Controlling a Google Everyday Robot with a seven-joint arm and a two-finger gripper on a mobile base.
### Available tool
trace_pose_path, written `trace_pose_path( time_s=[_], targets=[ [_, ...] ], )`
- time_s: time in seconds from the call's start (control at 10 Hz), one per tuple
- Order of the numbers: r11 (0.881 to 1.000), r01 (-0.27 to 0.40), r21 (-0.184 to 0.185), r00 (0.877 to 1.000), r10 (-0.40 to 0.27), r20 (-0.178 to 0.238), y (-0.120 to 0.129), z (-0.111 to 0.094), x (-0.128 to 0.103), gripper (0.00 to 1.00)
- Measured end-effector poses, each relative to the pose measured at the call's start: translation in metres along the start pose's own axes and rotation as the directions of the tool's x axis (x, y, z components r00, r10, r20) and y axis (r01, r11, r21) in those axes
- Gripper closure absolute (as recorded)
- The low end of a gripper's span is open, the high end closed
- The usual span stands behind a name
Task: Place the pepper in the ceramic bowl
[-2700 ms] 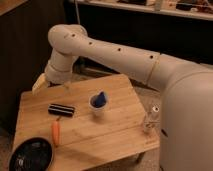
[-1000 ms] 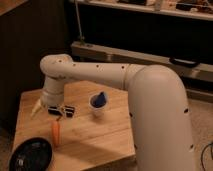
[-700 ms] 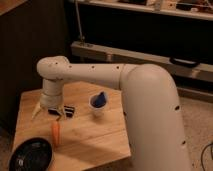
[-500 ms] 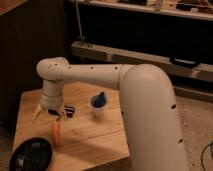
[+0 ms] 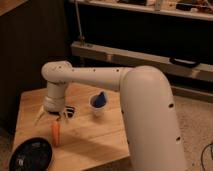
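Gripper (image 5: 51,117) closer now, wide open, empty, over pepper (image 5: 55,133), table (image 5: 100,145) edge near.

On the counter (image 5: 95,142) the pepper (image 5: 55,134) lies toward the front left, with the bowl (image 5: 30,155) just beside it at the front-left corner. The gripper (image 5: 51,118) hangs over the pepper's far end. A bar (image 5: 69,111) lies just right of it (partly hidden) and a cup (image 5: 97,105) stands further right.

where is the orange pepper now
In the camera view, the small orange tapered pepper lies at image left on the wooden table, just below the open two-finger tool and beside the dark round bowl.
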Motion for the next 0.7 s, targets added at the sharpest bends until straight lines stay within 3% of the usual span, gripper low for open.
trace_pose_path(
  time_s=[0.7],
  targets=[
    [0.999,-0.028,-0.033,0.999,0.029,0.025,0.008,0.021,0.005,0.2]
  ],
)
